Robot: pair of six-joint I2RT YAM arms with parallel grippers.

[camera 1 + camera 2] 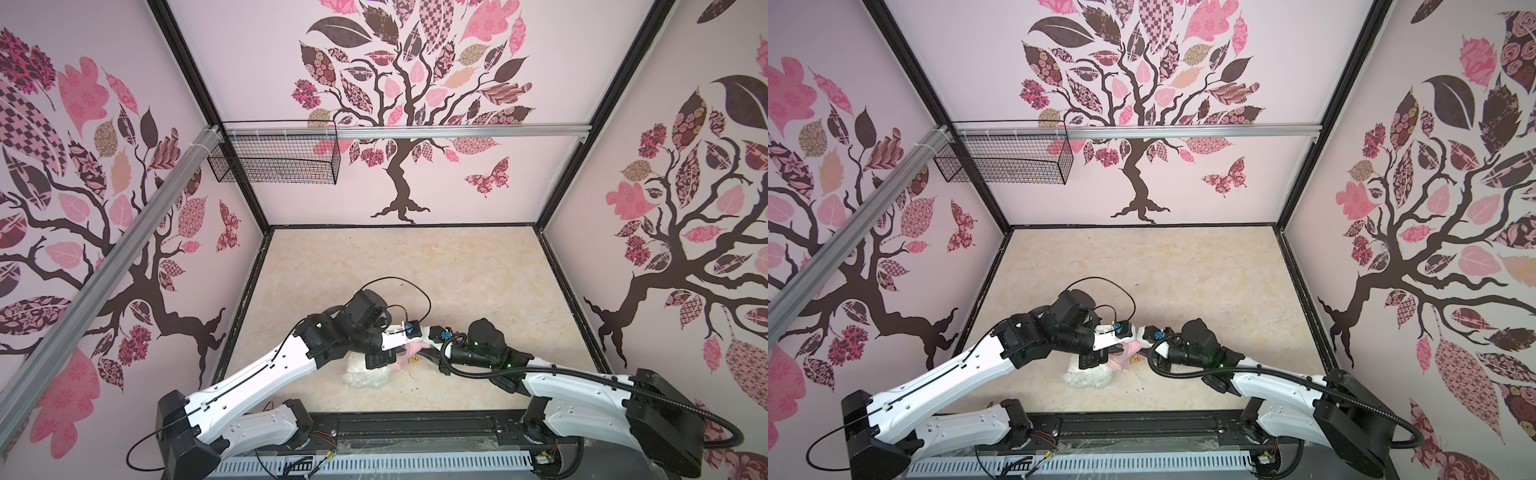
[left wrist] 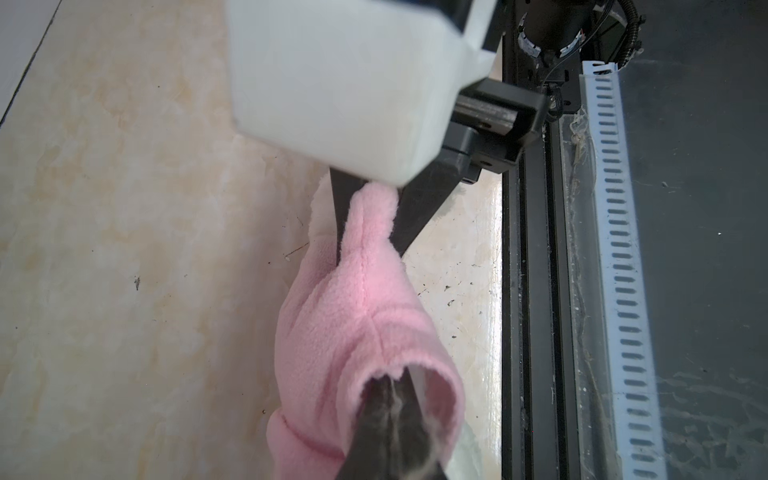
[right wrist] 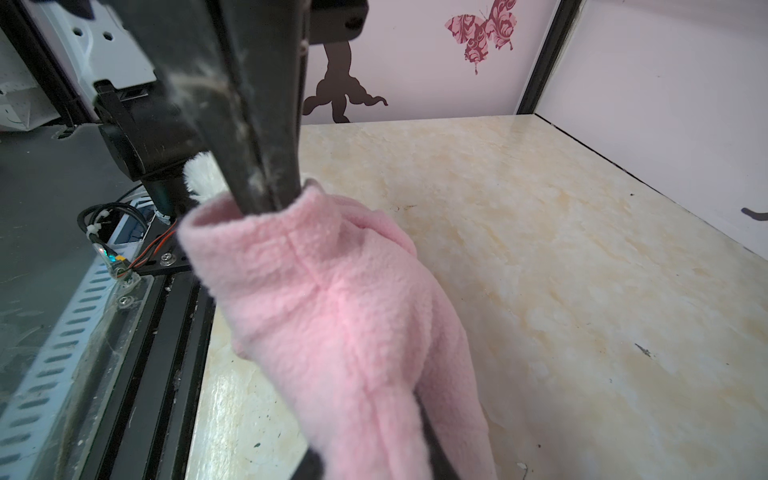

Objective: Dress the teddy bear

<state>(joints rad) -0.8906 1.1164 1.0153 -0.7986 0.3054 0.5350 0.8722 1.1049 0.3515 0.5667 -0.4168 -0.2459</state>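
1. The teddy bear (image 1: 365,376) is a small white plush. It lies bare on the table (image 1: 457,270) near the front rail (image 1: 415,424), partly hidden under my left arm in both top views.
2. The pink shirt (image 2: 353,316) is held above the table just beside the bear, strung between my two grippers. I cannot tell whether it touches the fur.
3. The left gripper (image 3: 259,199) has its fingers pressed together, with the tips pushed into an open cuff or hem of the shirt. I cannot tell whether they have caught any fleece.
4. The right gripper (image 2: 370,245) is pinching a bunched fold at the other end of the shirt.
5. I judge that no part of the shirt is on the bear yet.
6. Risk: if the left fingers only sit inside the opening, any pull could slide the shirt off them.
7. Risk: the right pinch holds only a small tuft of soft fleece, which may slip out when stretched.
8. Risk: the bear is loose and near the edge, so a low sweep of my left arm could shove it against the rail.
9. Risk: the grippers are very close together and could knock into each other.
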